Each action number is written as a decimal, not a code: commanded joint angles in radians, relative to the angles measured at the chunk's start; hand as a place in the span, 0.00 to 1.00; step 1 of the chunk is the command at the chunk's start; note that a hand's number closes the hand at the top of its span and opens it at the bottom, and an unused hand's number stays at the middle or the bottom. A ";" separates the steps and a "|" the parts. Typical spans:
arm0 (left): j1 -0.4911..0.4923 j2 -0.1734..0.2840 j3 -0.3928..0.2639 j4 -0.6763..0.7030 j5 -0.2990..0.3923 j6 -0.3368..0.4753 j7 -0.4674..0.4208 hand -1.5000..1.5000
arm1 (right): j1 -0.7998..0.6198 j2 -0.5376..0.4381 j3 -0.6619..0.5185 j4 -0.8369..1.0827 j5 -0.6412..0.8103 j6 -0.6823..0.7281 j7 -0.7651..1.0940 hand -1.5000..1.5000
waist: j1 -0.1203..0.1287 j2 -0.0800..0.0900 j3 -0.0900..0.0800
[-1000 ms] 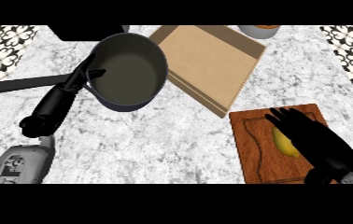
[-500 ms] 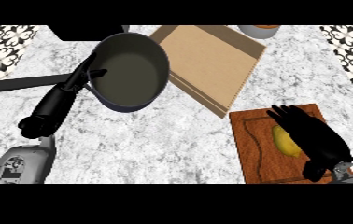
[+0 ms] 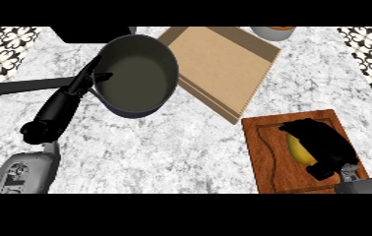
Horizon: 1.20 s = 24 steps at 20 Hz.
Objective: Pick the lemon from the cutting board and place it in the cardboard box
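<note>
The lemon point(image 3: 295, 148) lies on the wooden cutting board point(image 3: 265, 151) at the counter's point(image 3: 181, 151) near right corner, with the right hand point(image 3: 320, 141) curled over it and hiding most of it. One cardboard box point(image 3: 225, 68) sits just beyond the board, beside one dark pan point(image 3: 138, 75). A bowl point(image 3: 274, 31) shows at the far edge. The left hand's point(image 3: 29, 168) fingers: cannot tell.
</note>
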 commanded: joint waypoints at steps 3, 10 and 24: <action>-0.022 -0.045 -0.030 -0.001 -0.038 0.026 0.018 0.50 | -0.039 0.051 0.056 0.101 0.060 -0.168 -0.091 1.00 | 0.001 0.002 0.000; 0.022 -0.008 0.013 -0.007 -0.029 -0.022 -0.009 0.50 | 0.063 0.021 0.015 0.028 0.067 -0.319 -0.191 1.00 | -0.004 0.000 0.000; -0.092 -0.071 -0.080 0.023 -0.024 -0.058 0.008 0.50 | -0.652 0.442 0.350 0.224 -0.114 -0.198 0.384 1.00 | 0.166 0.028 0.000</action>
